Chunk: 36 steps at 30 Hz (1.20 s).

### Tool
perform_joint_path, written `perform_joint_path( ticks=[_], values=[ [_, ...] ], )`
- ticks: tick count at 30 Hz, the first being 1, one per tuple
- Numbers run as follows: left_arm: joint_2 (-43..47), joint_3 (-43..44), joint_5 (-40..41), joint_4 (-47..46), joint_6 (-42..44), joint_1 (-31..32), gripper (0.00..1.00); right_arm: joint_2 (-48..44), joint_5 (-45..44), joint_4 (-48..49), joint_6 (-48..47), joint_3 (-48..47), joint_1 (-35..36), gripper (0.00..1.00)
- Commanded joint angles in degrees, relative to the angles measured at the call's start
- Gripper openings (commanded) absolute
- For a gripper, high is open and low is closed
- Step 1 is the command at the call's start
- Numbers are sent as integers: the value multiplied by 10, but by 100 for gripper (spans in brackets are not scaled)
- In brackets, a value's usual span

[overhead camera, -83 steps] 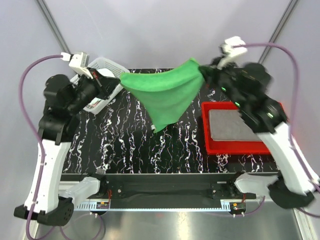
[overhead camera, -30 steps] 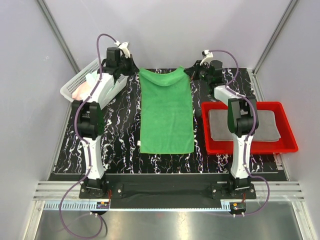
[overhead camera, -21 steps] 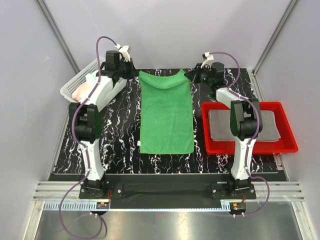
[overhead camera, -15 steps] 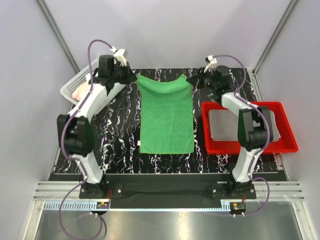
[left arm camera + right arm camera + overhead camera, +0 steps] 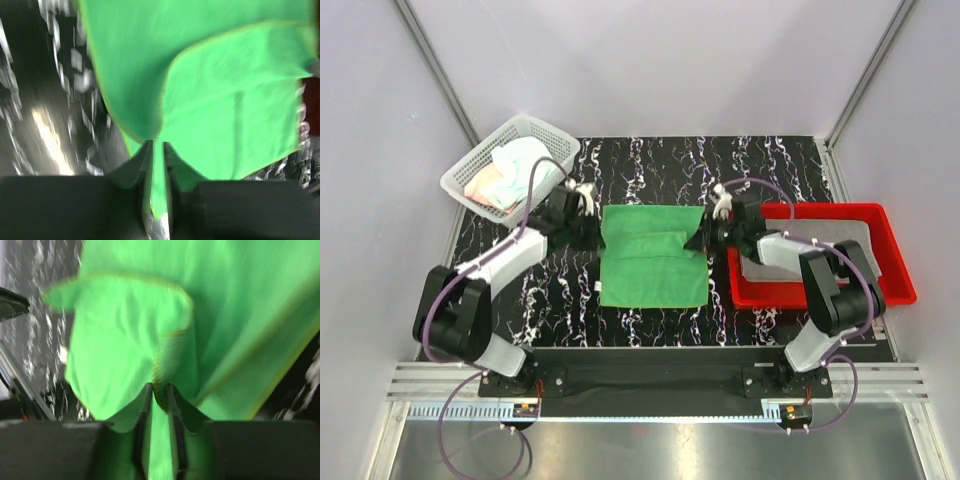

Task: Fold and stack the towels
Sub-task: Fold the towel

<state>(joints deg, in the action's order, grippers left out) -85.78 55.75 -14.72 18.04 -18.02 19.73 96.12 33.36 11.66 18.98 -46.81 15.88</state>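
From above, the green towel (image 5: pixel 653 268) lies mid-table (image 5: pixel 550 290), its far half doubled over toward me. My left gripper (image 5: pixel 592 222) and right gripper (image 5: pixel 703 238) sit at the flap's two side corners. Left wrist: my jaws are opening at a thin green hem. Right wrist: likewise, with cloth bunched between them. The towel looks light and limp and would sag, so the corners were the hold.

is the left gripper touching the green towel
Touching. The left wrist view shows a fold of the green towel at the tips of the parting jaws of the left gripper.
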Motion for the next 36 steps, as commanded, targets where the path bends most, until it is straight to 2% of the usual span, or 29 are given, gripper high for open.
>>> perform_joint_path(
  ticks=[1, 3, 4, 7, 10, 12, 16, 18, 19, 24, 36],
  values=[
    [75, -37, 100, 43, -55, 26, 21, -99, -34, -92, -26, 7, 26, 26],
    [118, -79, 102, 36, -80, 36, 25, -134, -44, -114, -33, 22, 31, 31],
    [156, -91, 97, 21, -85, 36, 32, -165, -56, -139, -33, 26, 31, 31],
    [183, -87, 111, 11, -90, 35, 38, -198, -73, -139, -38, 22, 31, 36],
    [148, -19, 122, 30, -72, 30, 41, -176, -102, -127, -51, -13, 32, 38],
    [86, 42, 115, 50, -61, 23, 41, -127, -110, -142, -61, -58, 32, 40],
    [-3, 98, 67, 61, -39, 22, 41, -41, -75, -190, -62, -135, 45, 41],
    [-36, 106, 46, 59, -23, 22, 42, -20, -96, -233, -92, -162, 73, 43],
    [-43, 108, 32, 58, -18, 22, 42, -17, -152, -245, -102, -166, 108, 43],
    [-69, 105, 35, 51, -8, 22, 43, -14, -253, -244, -132, -141, 179, 36],
    [-116, 126, 15, 54, 3, 16, 42, 52, -397, -249, -160, -158, 250, 37]
  ],
)
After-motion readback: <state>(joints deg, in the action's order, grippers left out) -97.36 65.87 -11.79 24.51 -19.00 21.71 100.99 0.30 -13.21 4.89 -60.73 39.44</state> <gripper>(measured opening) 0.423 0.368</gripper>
